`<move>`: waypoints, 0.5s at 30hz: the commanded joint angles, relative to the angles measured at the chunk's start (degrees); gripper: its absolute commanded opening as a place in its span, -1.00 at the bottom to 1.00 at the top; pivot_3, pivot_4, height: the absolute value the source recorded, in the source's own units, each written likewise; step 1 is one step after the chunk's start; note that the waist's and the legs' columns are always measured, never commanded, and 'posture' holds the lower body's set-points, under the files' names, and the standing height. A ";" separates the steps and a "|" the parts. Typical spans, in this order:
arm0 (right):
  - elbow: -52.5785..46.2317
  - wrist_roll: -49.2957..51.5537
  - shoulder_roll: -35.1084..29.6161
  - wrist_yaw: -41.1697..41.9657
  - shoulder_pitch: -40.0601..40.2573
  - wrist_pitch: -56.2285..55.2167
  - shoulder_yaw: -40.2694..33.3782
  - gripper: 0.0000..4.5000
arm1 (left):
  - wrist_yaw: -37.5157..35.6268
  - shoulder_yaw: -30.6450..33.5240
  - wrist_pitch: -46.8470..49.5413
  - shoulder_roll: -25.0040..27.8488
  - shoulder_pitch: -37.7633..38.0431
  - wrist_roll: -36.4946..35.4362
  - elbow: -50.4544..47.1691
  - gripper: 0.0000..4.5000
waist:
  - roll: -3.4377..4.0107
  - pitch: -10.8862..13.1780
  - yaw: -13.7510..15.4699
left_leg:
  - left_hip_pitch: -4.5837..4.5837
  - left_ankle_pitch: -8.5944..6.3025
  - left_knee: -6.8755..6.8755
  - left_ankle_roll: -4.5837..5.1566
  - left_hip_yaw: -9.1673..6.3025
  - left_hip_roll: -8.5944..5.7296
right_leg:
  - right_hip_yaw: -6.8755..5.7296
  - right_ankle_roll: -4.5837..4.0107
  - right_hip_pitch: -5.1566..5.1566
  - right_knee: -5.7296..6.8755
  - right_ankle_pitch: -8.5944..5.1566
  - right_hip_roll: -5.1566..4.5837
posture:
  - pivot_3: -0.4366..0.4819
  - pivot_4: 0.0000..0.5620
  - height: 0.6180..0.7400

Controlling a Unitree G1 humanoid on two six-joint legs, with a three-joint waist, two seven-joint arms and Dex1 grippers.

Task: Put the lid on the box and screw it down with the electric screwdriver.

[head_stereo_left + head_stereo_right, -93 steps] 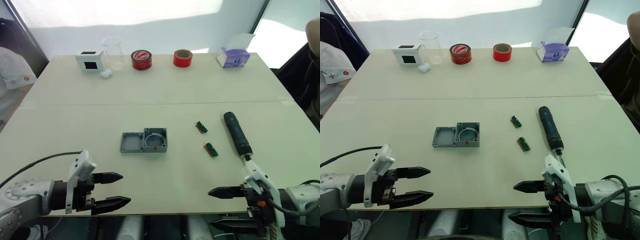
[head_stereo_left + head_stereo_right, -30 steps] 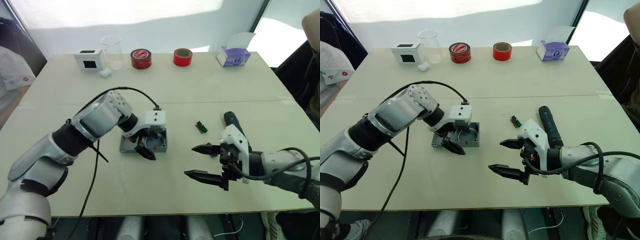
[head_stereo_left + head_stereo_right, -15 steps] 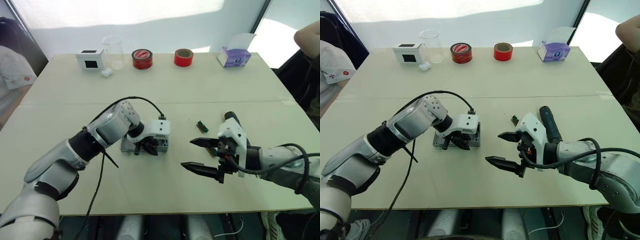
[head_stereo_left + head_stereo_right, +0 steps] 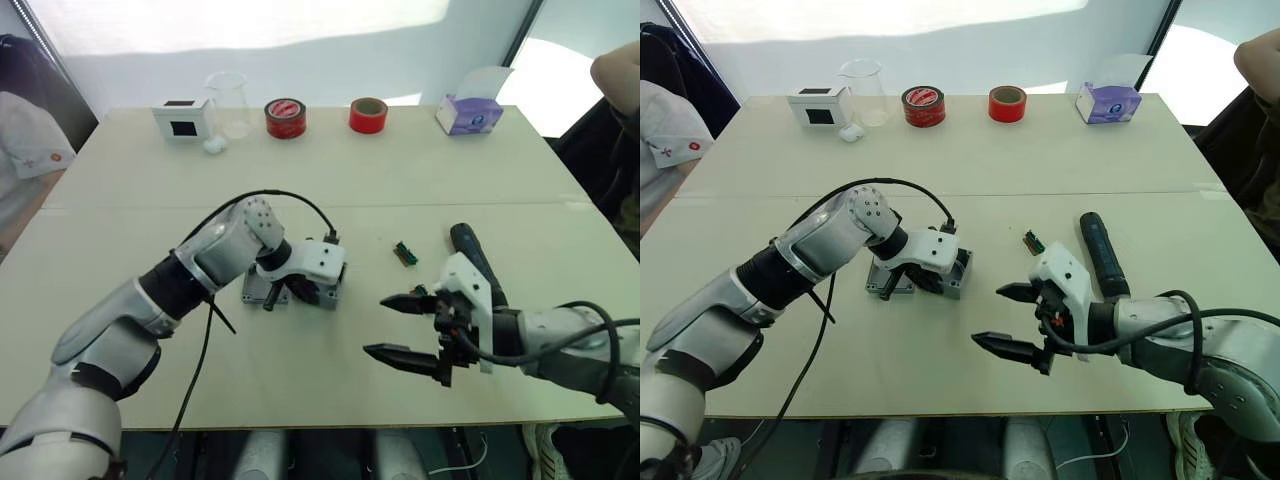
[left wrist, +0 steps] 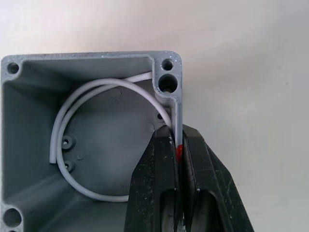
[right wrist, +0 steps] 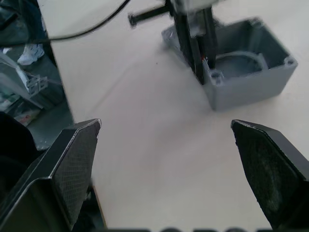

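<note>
The table [image 4: 520, 170] is carrying everything mid-field. The left gripper [image 5: 177, 157] is pinching the box [image 5: 96, 140] by one wall, at the red mark; that thin-edge hold could let the box twist or slip. The right gripper [image 4: 408, 327] is hovering with fingers spread wide beside it, risking a bump. The electric screwdriver [image 4: 474, 258] is lying beyond it, and the lid [image 4: 885, 280] is sitting against the box, under the left wrist.

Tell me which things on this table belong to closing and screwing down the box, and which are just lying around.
For the job: box, held at one wall by the left gripper; lid; electric screwdriver.

Lying about: two red tape rolls, beaker, white cube, tissue box, two small green blocks.
</note>
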 commanded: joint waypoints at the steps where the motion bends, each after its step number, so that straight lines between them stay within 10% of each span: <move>1: -2.76 0.64 -0.94 1.28 1.97 -0.81 -2.56 1.00 | -6.10 -0.42 -11.67 -1.69 -3.55 -3.98 2.35 -0.98 | -0.01 0.00 -0.04 | -0.01 0.00 0.00 0.00 0.01 0.00 | 0.00 0.00 0.00 -0.02 0.00 -0.01 | -0.05 -0.47 1.00; 15: -5.41 6.52 -1.84 -3.91 3.55 -0.51 -5.68 1.00 | -6.39 -3.70 -27.59 -9.38 -9.77 1.89 22.59 -0.98 | -0.03 0.02 -0.15 | -0.02 -0.04 0.03 0.07 0.03 0.00 | 0.00 0.03 -0.02 0.01 0.00 0.00 | -0.05 -0.47 1.00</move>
